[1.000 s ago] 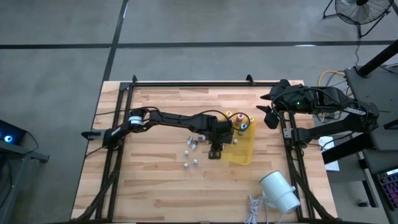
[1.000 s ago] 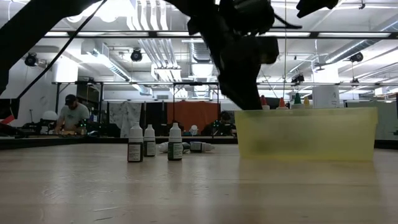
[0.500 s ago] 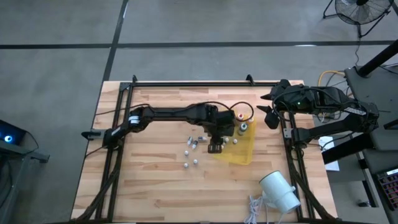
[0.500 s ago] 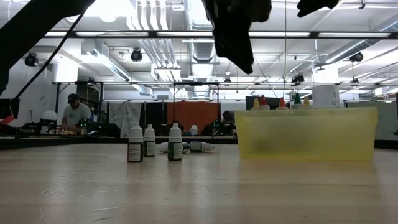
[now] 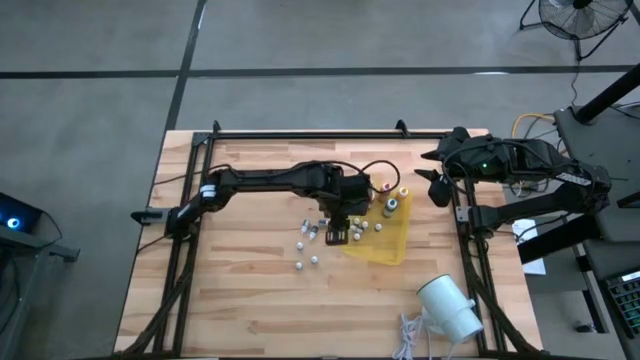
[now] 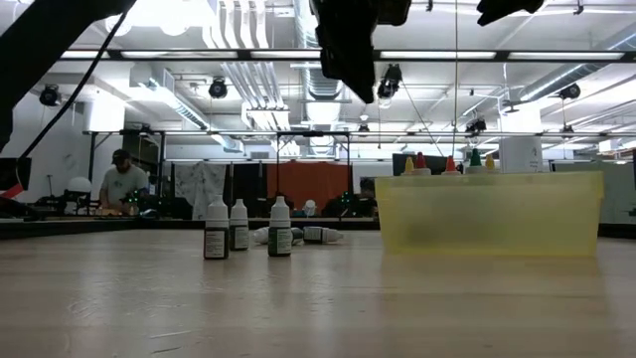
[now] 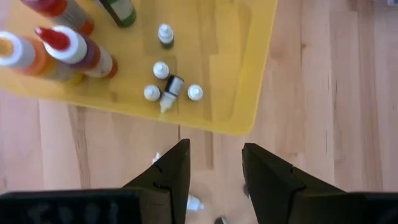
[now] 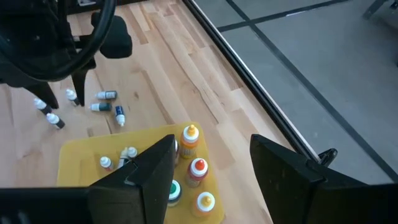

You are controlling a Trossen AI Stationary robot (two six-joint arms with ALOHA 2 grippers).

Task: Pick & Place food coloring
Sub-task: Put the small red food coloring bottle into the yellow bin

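Table (image 5: 250, 290): matt wood planks. Tray (image 7: 249, 74): smooth translucent yellow plastic. Vials (image 6: 243, 227): plastic.

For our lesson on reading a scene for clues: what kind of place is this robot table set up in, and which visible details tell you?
Probably an open-plan lab or workshop. The low view shows exposed ceiling ducts with strip lights, a person at a workbench across the room, and the high view shows a bare concrete floor around the table.

Even bright overhead light, soft shadows only. Low view backlit by ceiling strip lights (image 6: 298, 55), glare up top; left arm (image 6: 348, 40) a black silhouette. Left wrist view soft, fingers (image 7: 171, 177) slightly blurred near the lens.
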